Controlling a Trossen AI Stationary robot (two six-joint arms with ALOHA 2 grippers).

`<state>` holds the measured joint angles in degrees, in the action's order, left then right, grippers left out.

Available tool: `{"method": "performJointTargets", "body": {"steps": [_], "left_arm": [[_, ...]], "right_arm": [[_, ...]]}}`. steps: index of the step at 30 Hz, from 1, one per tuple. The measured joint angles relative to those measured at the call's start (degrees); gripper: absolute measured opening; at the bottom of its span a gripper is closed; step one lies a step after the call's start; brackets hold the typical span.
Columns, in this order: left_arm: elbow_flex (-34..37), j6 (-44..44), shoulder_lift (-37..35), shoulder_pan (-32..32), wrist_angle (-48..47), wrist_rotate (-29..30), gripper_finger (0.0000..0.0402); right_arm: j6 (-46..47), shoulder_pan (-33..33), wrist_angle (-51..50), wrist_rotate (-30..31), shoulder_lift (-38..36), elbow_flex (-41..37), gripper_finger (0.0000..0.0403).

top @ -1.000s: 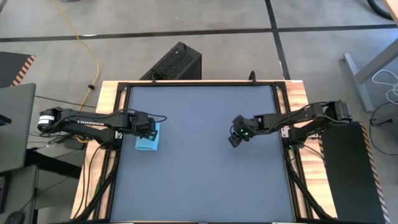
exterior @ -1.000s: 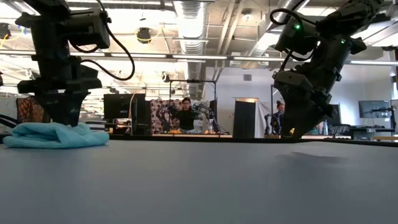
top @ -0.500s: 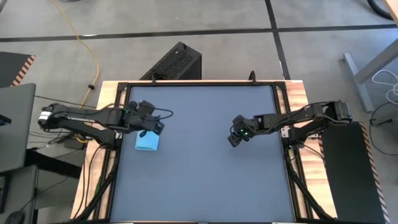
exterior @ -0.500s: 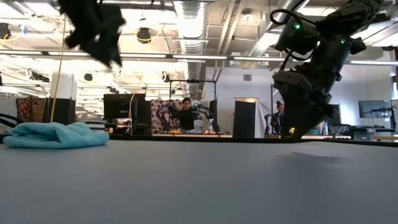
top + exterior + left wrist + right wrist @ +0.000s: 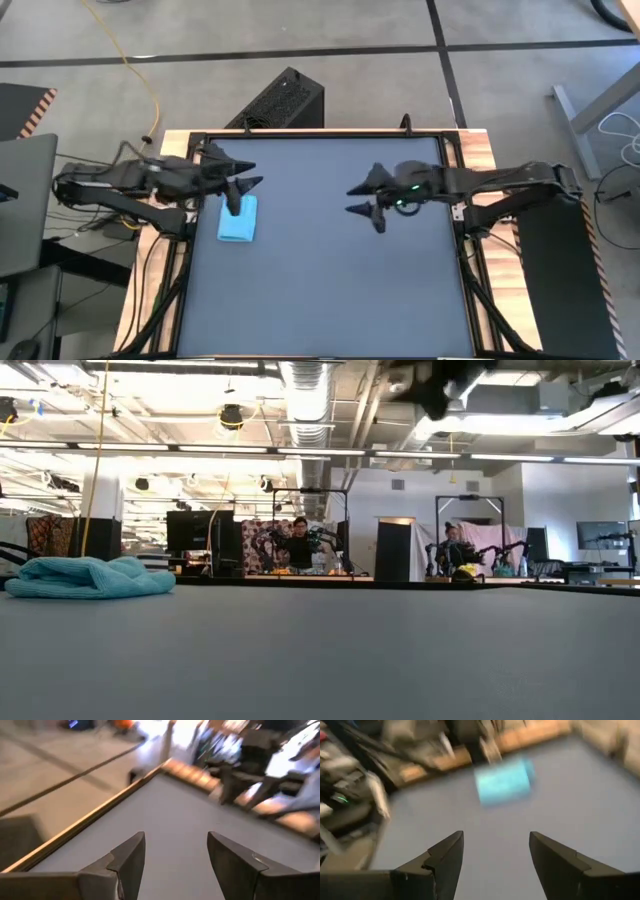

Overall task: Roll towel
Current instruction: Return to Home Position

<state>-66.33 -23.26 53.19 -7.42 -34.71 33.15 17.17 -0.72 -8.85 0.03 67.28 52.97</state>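
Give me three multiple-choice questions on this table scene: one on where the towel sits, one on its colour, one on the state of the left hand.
1. Where on the table does the towel lie?
A. near its left edge
B. at its centre
C. near its right edge

2. What colour is the towel?
A. red
B. white
C. sky blue

3. What state is the left hand in?
A. shut on the towel
B. open and empty
C. shut on nothing

Answers:
1 A: the high view shows the towel close to the table's left edge, far from the centre.
2 C: it shows sky blue in the high and low views.
3 B: the left wrist view shows the fingers spread, with only bare table between them.
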Motion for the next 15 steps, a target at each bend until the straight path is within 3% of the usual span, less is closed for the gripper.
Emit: {"method": "performJointTargets", "body": {"steps": [10, 15], "left_arm": [[10.5, 4.8, -16.5, -3.5, 24.7, -8.2, 0.0202], [15.8, 3.7, -23.9, -3.6, 21.5, -3.5, 0.0202]], "right_arm": [[-7.6, 0.2, 1.5, 0.3, -12.0, 7.5, 0.0254], [-8.5, 0.2, -2.6, 0.7, -15.3, 7.5, 0.0254]]}}
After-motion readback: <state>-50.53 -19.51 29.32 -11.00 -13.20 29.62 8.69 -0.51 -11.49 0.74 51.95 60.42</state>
